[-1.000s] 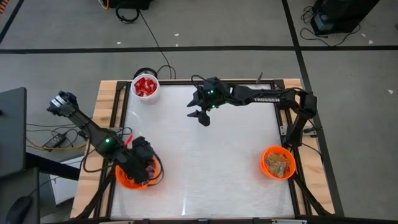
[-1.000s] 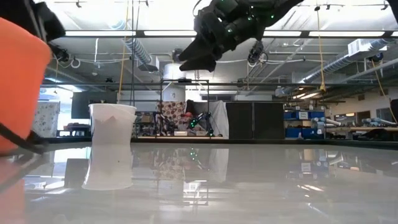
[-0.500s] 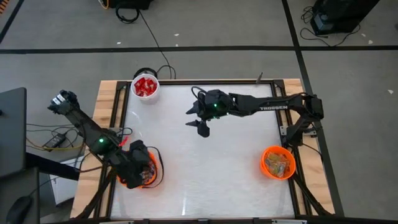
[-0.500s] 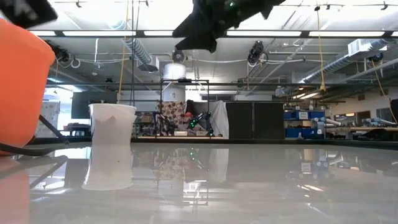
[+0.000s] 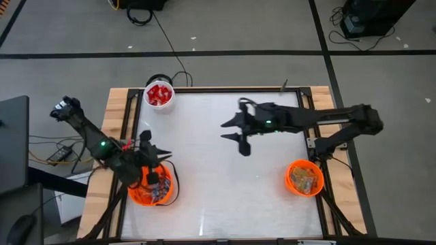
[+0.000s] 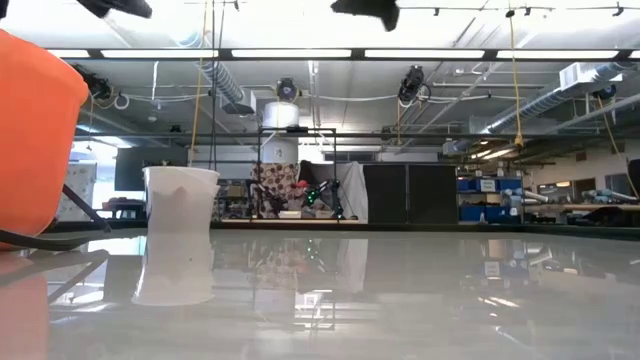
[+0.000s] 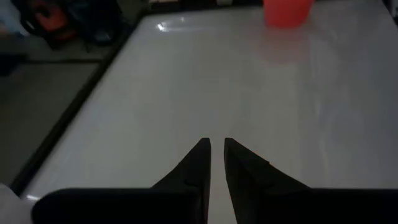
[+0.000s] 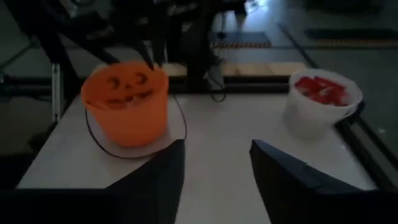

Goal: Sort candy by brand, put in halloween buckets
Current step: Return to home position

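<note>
**Return move: snag risk between left hand point(image 7: 216, 143) and left orange bucket point(image 5: 139, 201)**

No loose sweets show on the tabletop point(image 5: 218, 184).

The left hand, fingers all but closed on nothing, hangs just over that bucket's rim. Likely failure: it pulls back low, clips the rim or the thin black handle point(image 8: 184, 129), and tips the load.

The right hand point(image 8: 216, 144), half open and empty, sits high over mid-tabletop, well apart from the right orange bucket point(image 5: 287, 178), so low risk there.

Mixed wrapped candy point(image 5: 154, 190) is in the left bucket, tan-orange pieces point(image 5: 304, 178) in the right, and red packets point(image 5: 159, 94) in the white pail point(image 8: 314, 121).

No writing is readable, and the wrappers are too small to show brands. The only marking is a jack-o'-lantern face on the left bucket.
</note>
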